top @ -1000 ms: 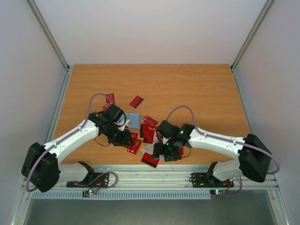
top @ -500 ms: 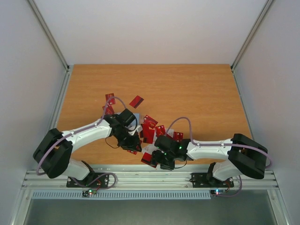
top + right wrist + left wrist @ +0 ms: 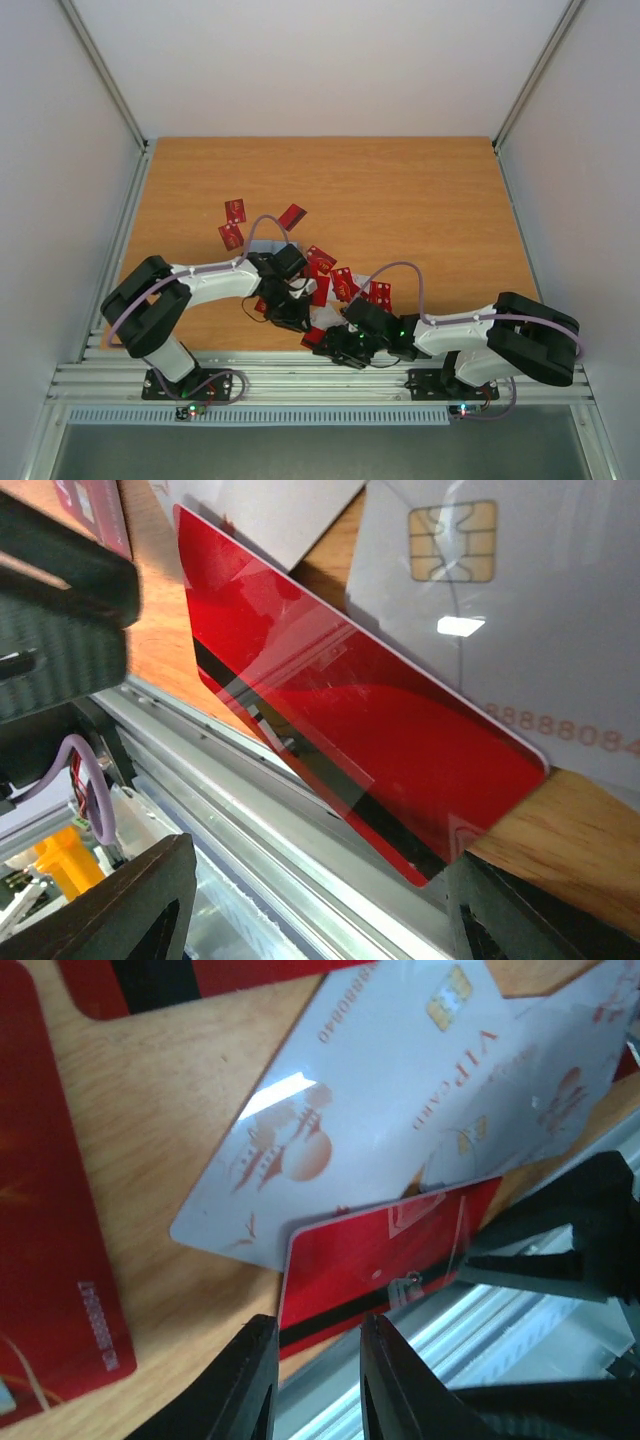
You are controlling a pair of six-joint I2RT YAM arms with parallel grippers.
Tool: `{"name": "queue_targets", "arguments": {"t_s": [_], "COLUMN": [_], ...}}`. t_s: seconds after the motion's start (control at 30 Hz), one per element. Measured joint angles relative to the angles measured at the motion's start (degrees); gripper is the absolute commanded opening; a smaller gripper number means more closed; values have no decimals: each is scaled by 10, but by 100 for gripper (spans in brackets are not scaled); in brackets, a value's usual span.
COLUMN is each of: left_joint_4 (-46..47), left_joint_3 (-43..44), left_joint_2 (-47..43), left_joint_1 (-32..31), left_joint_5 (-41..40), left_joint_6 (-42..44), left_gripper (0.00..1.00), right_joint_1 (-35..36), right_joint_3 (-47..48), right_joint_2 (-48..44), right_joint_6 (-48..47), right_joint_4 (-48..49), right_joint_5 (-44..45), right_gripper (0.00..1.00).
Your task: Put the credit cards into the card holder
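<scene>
Several red credit cards [image 3: 322, 264] lie scattered mid-table. One red card [image 3: 385, 1260] with a black stripe juts over the table's near edge, lying partly on a white VIP card [image 3: 400, 1100]. My left gripper [image 3: 318, 1355] hovers at that red card's corner, jaws narrowly apart with nothing pinched. My right gripper [image 3: 335, 910] stands wide open at the same red card [image 3: 360, 730], one finger on each side of its overhanging end. From above, the left gripper [image 3: 292, 316] and right gripper [image 3: 336, 348] nearly meet. The card holder [image 3: 262, 245] shows only as a grey sliver behind the left arm.
Loose red cards [image 3: 235, 210] lie at the back left, with another red card [image 3: 291, 216] beside them. A metal rail [image 3: 300, 840] runs just below the table's near edge. The right gripper's dark fingers [image 3: 560, 1250] crowd the left wrist view.
The left arm has swung right and nearer to the front edge, and its jaws have narrowed. The right gripper has dropped toward the table's near edge, close to the left one.
</scene>
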Motion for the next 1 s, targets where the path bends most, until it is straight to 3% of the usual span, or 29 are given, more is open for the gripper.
{"name": "queue_targets", "arguments": {"t_s": [0.2, 0.73, 1.0], "left_joint_4": [32, 115, 161], "left_joint_3": [-7, -50, -82], "left_joint_2": [30, 24, 4], "left_joint_1": [-3, -1, 0], "left_joint_5": [-4, 45, 49], "left_joint_6": [-14, -39, -64], "left_gripper": [25, 24, 24], "right_joint_1": [-2, -7, -8], "right_joint_3": [-3, -2, 3], "right_joint_2": [-6, -18, -72], "right_joint_6": [-8, -54, -75], "right_joint_4": [-1, -40, -89], "right_joint_5": [0, 2, 7], "right_gripper": [65, 39, 34]}}
